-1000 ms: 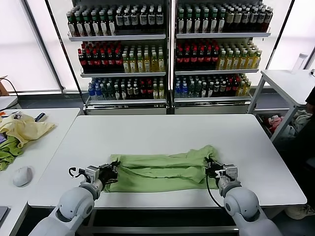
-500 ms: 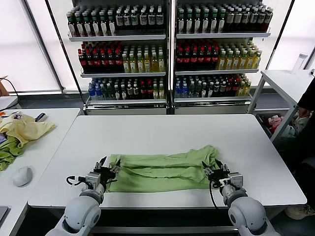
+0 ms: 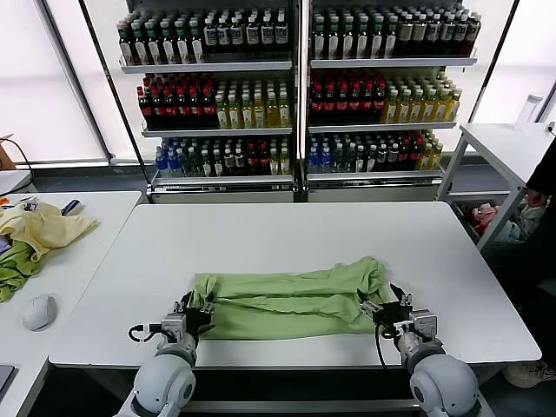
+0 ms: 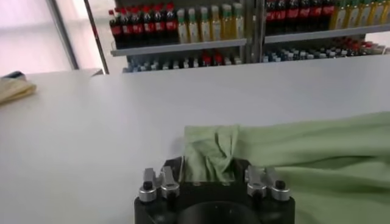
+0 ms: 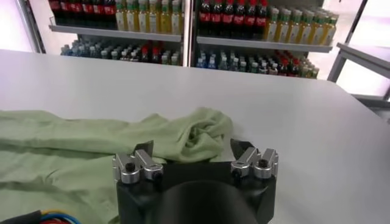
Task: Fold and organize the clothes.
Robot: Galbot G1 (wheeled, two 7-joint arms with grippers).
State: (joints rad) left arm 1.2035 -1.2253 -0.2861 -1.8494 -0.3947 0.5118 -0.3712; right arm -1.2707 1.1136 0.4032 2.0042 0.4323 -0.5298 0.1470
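The light green polo shirt (image 3: 287,302) lies folded into a long narrow band across the near part of the white table (image 3: 287,234). Its print and buttons are hidden. My left gripper (image 3: 195,309) is open at the band's left end, low over the table. In the left wrist view the bunched cloth end (image 4: 210,149) lies between its spread fingers (image 4: 172,168). My right gripper (image 3: 387,306) is open at the band's right end. In the right wrist view the crumpled end (image 5: 201,131) sits between that gripper's fingers (image 5: 145,150). Neither gripper pinches the cloth.
A pale yellow garment (image 3: 45,228) and a darker green cloth (image 3: 12,271) lie on the left side table, with a mouse (image 3: 39,311). Bottle shelves (image 3: 300,95) stand behind. Another table (image 3: 512,148) and a person's dark sleeve are at the right.
Both grippers have let go of the shirt's ends and stayed close to them. The shirt has settled flat and stays in place.
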